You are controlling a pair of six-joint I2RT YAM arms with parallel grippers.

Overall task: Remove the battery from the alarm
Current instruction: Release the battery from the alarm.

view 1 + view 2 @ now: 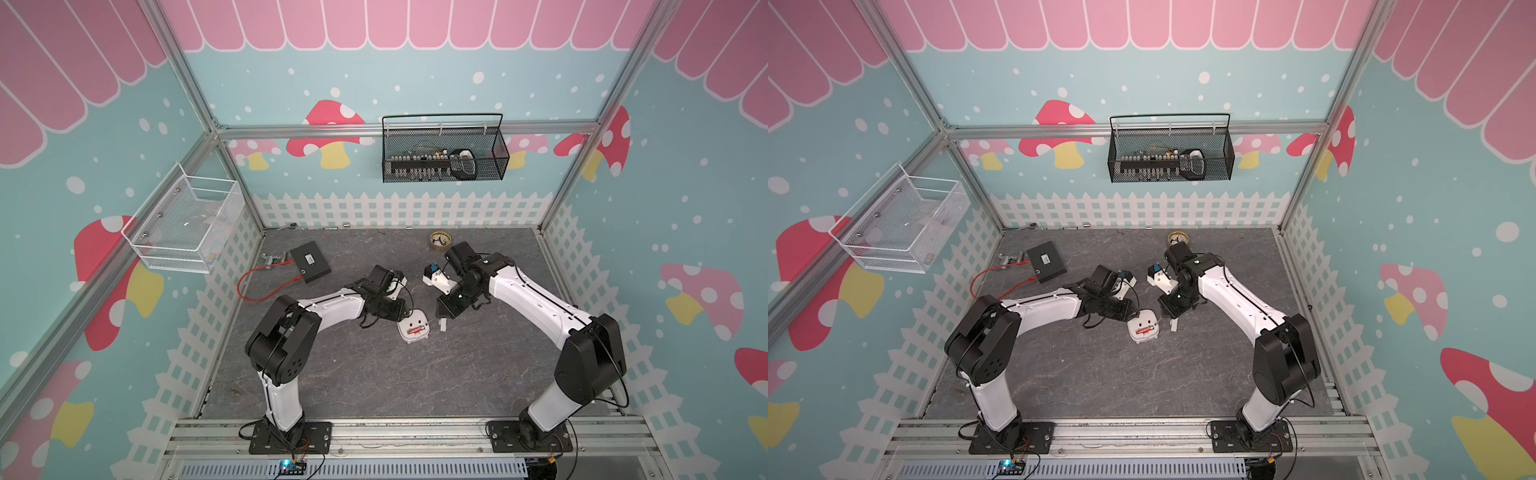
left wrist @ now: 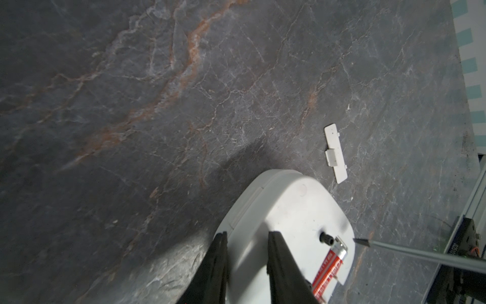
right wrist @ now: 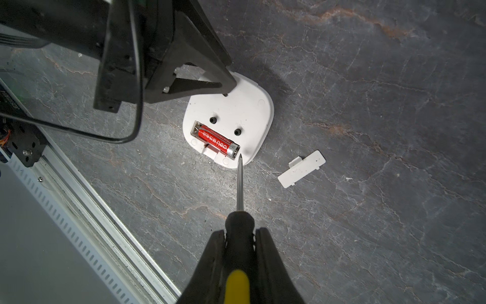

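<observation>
– Grip on the screwdriver (image 3: pixel 239 218), right side: how wide?
– Barely open at all. Right gripper (image 3: pixel 240 231) pinched onto the black-and-yellow handle, fingers (image 3: pixel 213 258) pressed against both flanks, no gap visible. Shaft aimed at the alarm (image 3: pixel 244 110), tip just beside the silvery end of the battery (image 3: pixel 217 141), at the rim of the recess. Touching the plastic or just clear of it: cannot tell.
– And the left gripper (image 2: pixel 247 234)?
– Parted a little, with nothing caught between. Fingertips (image 2: pixel 274 239) down at the alarm's white back, near the rim farthest from the recess, one right at the edge. Pressing or merely resting: cannot tell.
– Whereabouts of the battery?
– Seated in the rectangular recess of the alarm's back, red wrap showing, next to two small black knobs (image 3: pixel 213 120). Alarm lying back up on the grey table (image 3: pixel 368 131), between the two arms in both top views.
– Long axis?
– Level, parallel to the white back, along the length of the recess. Seen from above, laid roughly across the table from the left arm's side toward the right arm's, slightly skewed. One silvery cap pointing at the screwdriver tip, the other away from it toward the left arm's side. Which pole at which end: cannot tell.
– Anything loose nearby?
– White cover plate (image 3: pixel 302 168), flat on the table, apart from the alarm, on the right arm's side.
</observation>
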